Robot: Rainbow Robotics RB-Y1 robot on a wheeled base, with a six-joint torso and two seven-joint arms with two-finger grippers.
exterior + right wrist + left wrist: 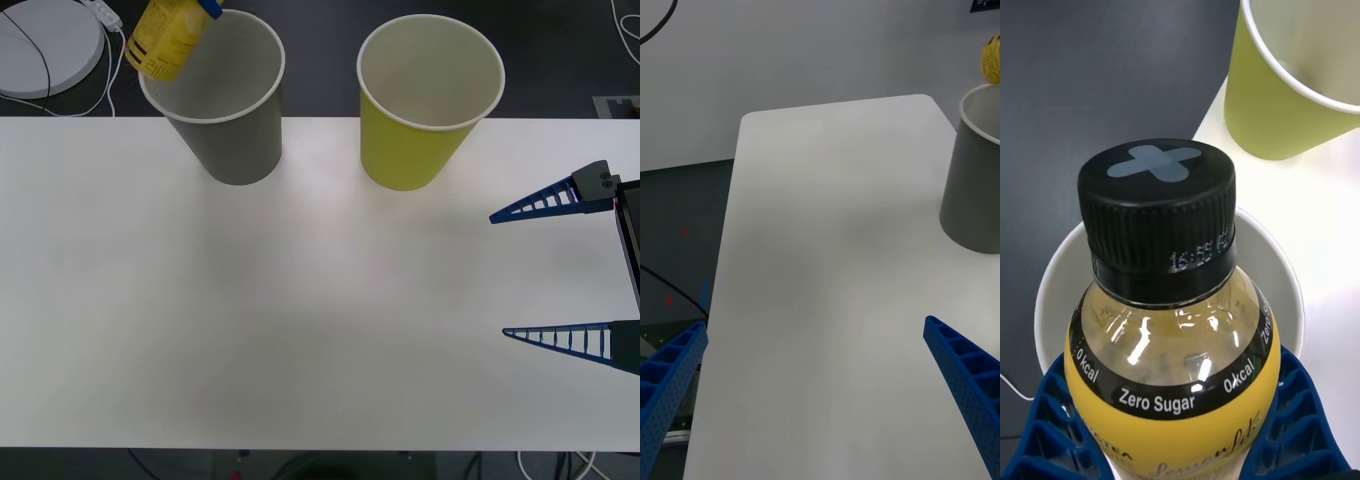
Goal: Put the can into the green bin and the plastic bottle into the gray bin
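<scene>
Up high, left gripper (1176,420) pinching small yellow plastic bottle (168,36) over big gray paper-cup bin (225,100) at eleven o'clock, yellow-green bin (420,105) at one o'clock, right gripper (550,270) spread wide at three o'clock.

Worktop (300,330): white, rectangular.
Far left: gray bin (235,130), upright.
Far, right of centre: green bin (415,140), upright, well apart.
</scene>
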